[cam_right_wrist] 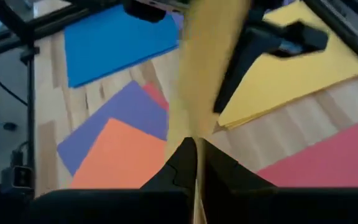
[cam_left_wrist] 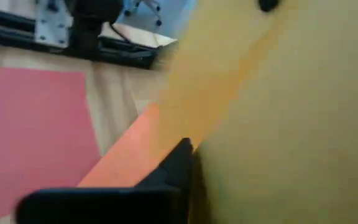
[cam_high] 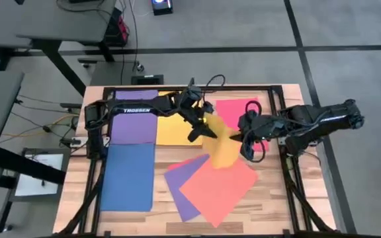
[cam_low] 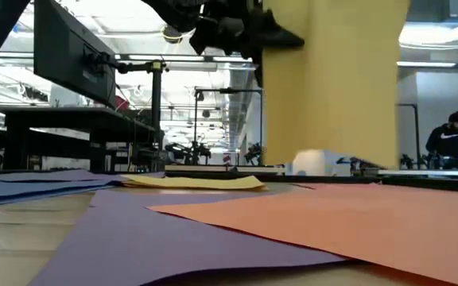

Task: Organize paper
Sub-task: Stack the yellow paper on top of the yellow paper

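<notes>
A yellow sheet of paper (cam_high: 222, 147) hangs upright above the middle of the table, held between both grippers. It shows as a tall yellow panel (cam_low: 332, 79) in the low view. My left gripper (cam_high: 200, 132) is shut on its left edge and my right gripper (cam_high: 243, 142) on its right edge. Lying flat on the table are a purple sheet (cam_high: 136, 120), a blue sheet (cam_high: 127, 177), a yellow stack (cam_high: 176, 127), a pink sheet (cam_high: 233, 109), and a loose purple sheet (cam_high: 185, 185) under an orange one (cam_high: 220, 186). My left gripper holds the yellow sheet at its upper left edge (cam_left_wrist: 199, 155), pinched between the two fingers, coming from the table's left. Only one finger (cam_left_wrist: 178, 167) shows; the sheet hides the other. The sheet hangs below, clear of the table. My right gripper pinches an edge of the yellow sheet (cam_right_wrist: 194, 138) between its two shut fingers, coming from the table's right. The sheet stands edge-on between the fingertips and runs away from them toward my left gripper (cam_right_wrist: 272, 43). It is lifted clear of the table.
A black frame (cam_high: 290, 165) borders the wooden table. The orange and loose purple sheets lie slanted near the front, just below the hanging sheet. Desks and a person (cam_low: 452, 139) show in the room behind.
</notes>
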`<state>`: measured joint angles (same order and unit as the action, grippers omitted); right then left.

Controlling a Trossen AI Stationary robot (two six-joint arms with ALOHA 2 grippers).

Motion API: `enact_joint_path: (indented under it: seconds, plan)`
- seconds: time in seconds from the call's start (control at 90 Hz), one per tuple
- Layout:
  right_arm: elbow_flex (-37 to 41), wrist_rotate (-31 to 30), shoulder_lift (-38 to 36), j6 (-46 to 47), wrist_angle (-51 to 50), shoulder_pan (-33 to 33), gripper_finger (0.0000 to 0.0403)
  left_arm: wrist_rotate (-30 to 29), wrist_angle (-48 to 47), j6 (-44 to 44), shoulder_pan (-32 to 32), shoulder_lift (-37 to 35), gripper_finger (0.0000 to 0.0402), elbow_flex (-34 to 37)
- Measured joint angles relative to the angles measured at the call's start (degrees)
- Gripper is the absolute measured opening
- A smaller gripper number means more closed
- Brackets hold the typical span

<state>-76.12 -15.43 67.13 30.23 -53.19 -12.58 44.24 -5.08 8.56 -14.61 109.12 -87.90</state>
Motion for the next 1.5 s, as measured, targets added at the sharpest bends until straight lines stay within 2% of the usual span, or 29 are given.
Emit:
enact_joint_path:
  seconds: [0.167, 0.311, 0.478, 0.633, 0.789, 0.911, 1.022, 1.1, 1.233, 1.378, 1.5]
  plan:
    - [0.0, 1.1, 0.0, 7.4, -2.6, 2.6, 0.002, -0.3, -2.7, 1.5, -2.1, 0.0, 0.0, 0.0]
    - [0.0, 2.2, -0.1, 12.1, -5.5, 4.5, 0.0085, -0.9, -3.8, 4.5, -3.8, 0.0, 0.0, 0.0]
    - [0.0, 2.3, -0.6, 10.5, -9.2, 8.2, 0.0166, -3.3, -5.8, 7.2, -6.0, 0.0, 0.0, 0.0]
    - [0.0, 2.1, -2.8, 9.1, -12.8, 14.0, 0.0209, -7.2, -10.5, 9.2, -8.2, 0.0, 0.0, 0.0]
    - [0.0, 1.3, -5.8, 3.1, -14.3, 20.2, 0.0216, -13.2, -17.1, 13.4, -11.1, 0.0, 0.0, 0.0]
    - [0.0, 1.4, -7.4, -2.1, -15.5, 25.5, 0.0215, -21.3, -24.3, 16.5, -13.9, 0.0, 0.0, 0.1]
    - [1.1, 1.8, -8.2, -5.1, -15.1, 29.8, 0.0215, -22.1, -26.6, 18.0, -16.8, -0.1, 0.0, 0.1]
    - [2.8, 2.3, -8.4, -5.6, -15.2, 31.9, 0.0215, -23.8, -32.4, 18.1, -19.1, -0.1, 0.0, 0.0]
    - [6.2, 2.5, -8.3, -7.7, -15.5, 33.1, 0.0215, -30.4, -42.0, 15.4, -21.3, -0.6, 0.0, 0.1]
    - [10.8, 3.2, -8.3, -7.9, -11.6, 33.4, 0.0215, -31.1, -41.7, 16.4, -22.2, -1.3, 0.0, 0.0]
    - [13.9, 4.3, -8.2, -7.9, -8.7, 33.4, 0.0215, -37.3, -42.6, 18.0, -22.3, -1.3, 0.0, 0.0]
